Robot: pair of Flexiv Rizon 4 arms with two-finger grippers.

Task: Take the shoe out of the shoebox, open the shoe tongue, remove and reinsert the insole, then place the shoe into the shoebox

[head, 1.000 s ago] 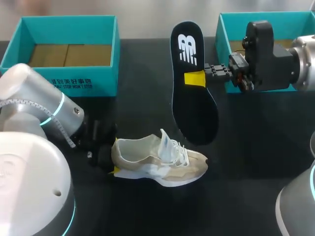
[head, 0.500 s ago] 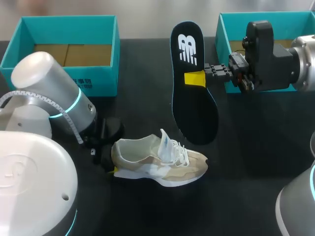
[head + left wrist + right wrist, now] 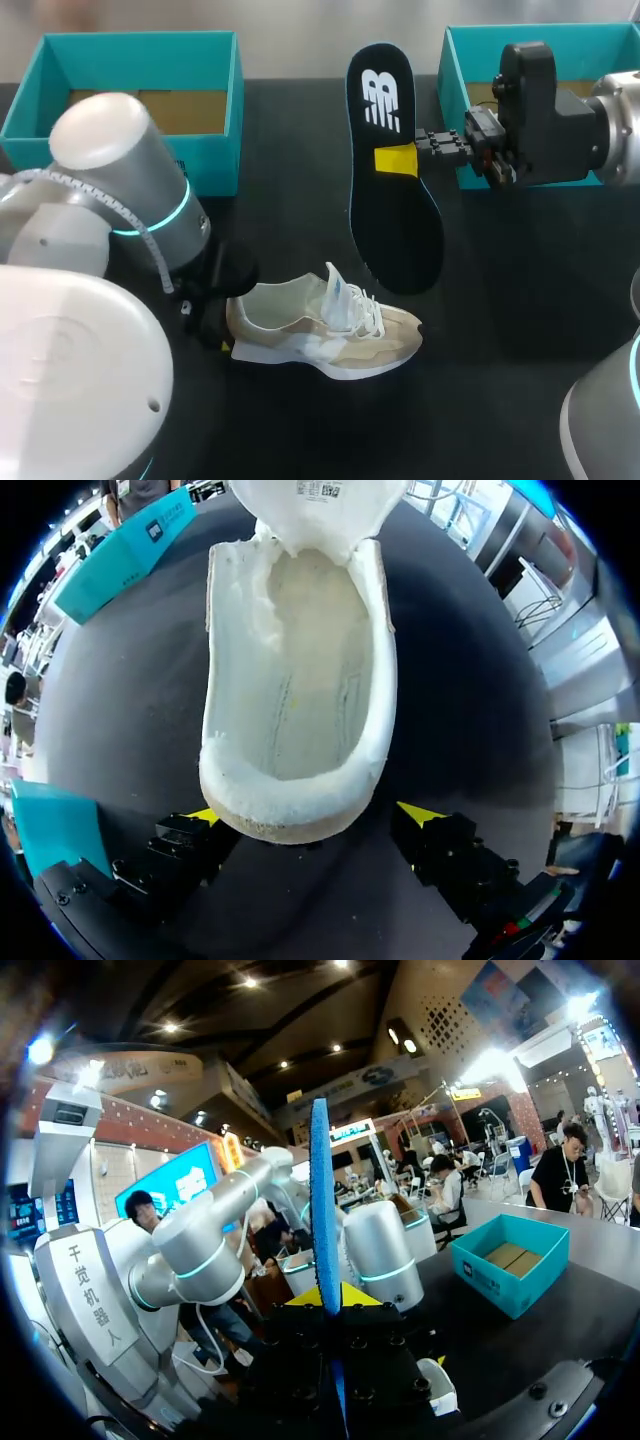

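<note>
head view: your right gripper (image 3: pixel 412 155) is clamping the dark insole (image 3: pixel 395 220) at upper middle; the shoe (image 3: pixel 320 325) is lying at lower centre. left wrist view: your left gripper (image 3: pixel 312 815) is gaping around the heel, seemingly not touching it. right wrist view: the insole is sitting edge-on between the fingers.

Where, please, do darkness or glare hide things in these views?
Head view: the left hand, black on the black table, barely shows by the heel of the shoe. Left wrist view: the shoe's pale inside is evenly lit, without glare. Right wrist view: strong backlight, yet the insole in the right hand reads plainly.
</note>
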